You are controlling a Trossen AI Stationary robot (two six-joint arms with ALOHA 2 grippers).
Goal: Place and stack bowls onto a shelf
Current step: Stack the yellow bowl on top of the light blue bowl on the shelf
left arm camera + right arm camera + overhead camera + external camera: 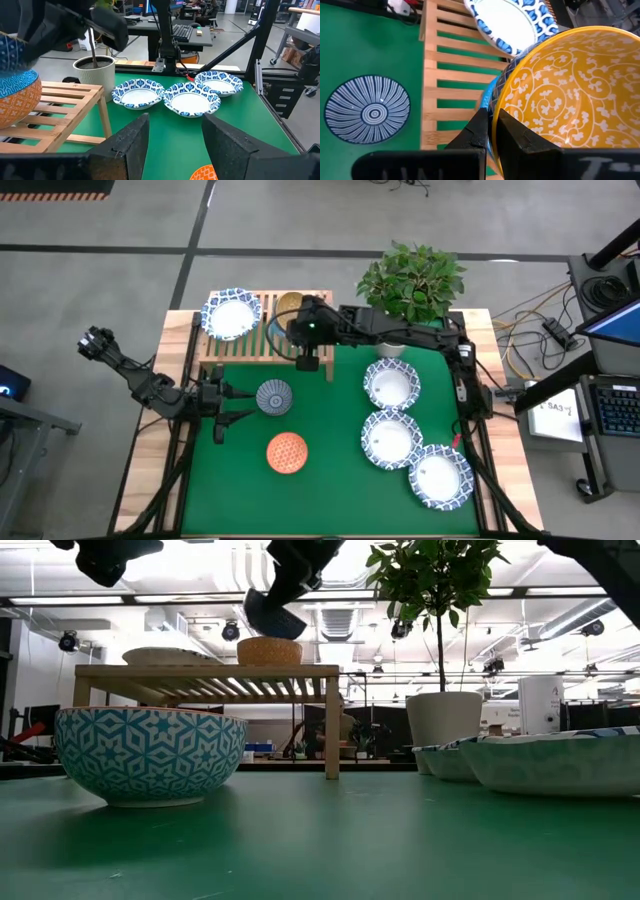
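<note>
Yellow bowl (290,304) is held over the shelf (262,348) in the high view, the right gripper (305,330) above it; best to lower it squarely, then release. The left gripper (236,405) waits, jaws apart, near the shelf's front. In the right wrist view, fingers pinch the yellow bowl's rim over a light-blue bowl (488,99), beside a white bowl (507,22).

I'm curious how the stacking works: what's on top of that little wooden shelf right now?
On the shelf sit a wide white bowl and a blue bowl; a yellow bowl is held above, gripped at its rim by the right hand. The blue bowl's edge peeks beneath; the rest is hidden.
</note>
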